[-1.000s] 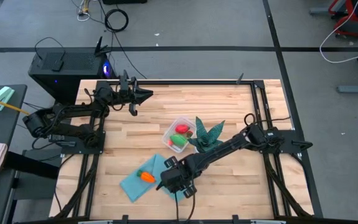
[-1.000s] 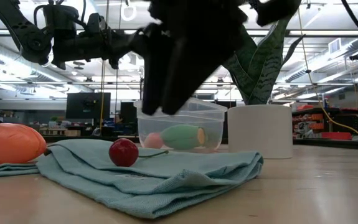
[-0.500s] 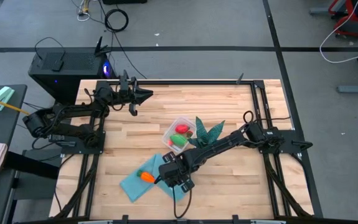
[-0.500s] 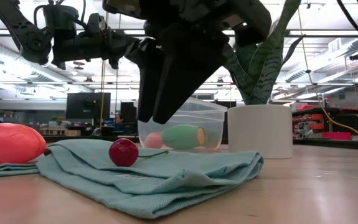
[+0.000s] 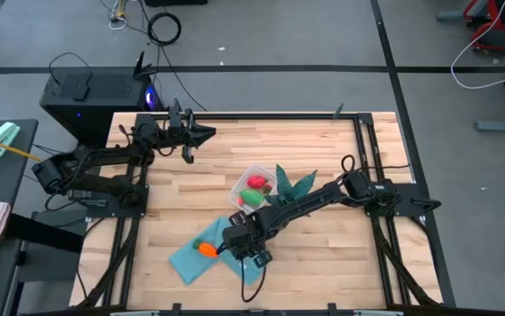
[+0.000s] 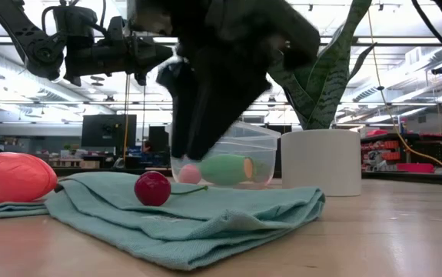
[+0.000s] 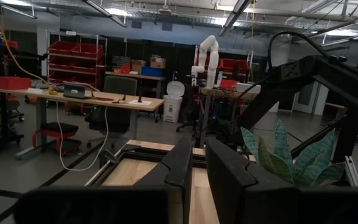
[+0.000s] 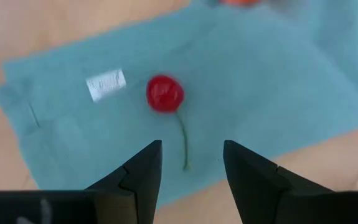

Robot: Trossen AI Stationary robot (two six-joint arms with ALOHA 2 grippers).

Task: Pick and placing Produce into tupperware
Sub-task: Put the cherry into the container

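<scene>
On the wooden table (image 5: 322, 254), items as found:

Teal cloth (image 5: 201, 254), folded, lying at the near left of centre. A white tag (image 8: 106, 83) shows on it in the right wrist view.

Cherry (image 8: 165, 94), small and red with a thin stem, resting on the cloth; in the low view it (image 6: 152, 188) sits on the near fold.

Orange carrot-like piece (image 5: 206, 249), on the cloth just left of the right hand; seen low (image 6: 13, 176) at the far left.

Clear tupperware (image 5: 254, 189), behind the cloth and just beside the potted plant. Inside it: a red round piece (image 5: 256, 183) and a green oval (image 5: 253, 199), lying next to each other.

Potted plant (image 5: 292, 193), spiky teal leaves, in a white pot (image 6: 320, 161), right of the tupperware.

Right hand (image 5: 234, 247), reached across over the cloth, hanging above the cherry with its two dark fingers (image 8: 142, 171) spread apart and nothing between them; the cherry lies just ahead of the tips, not touched.

Left hand (image 5: 192, 133), waiting up at the far left corner of the table, well apart from the produce; fingers (image 7: 182, 165) drawn nearly together, holding nothing.
</scene>
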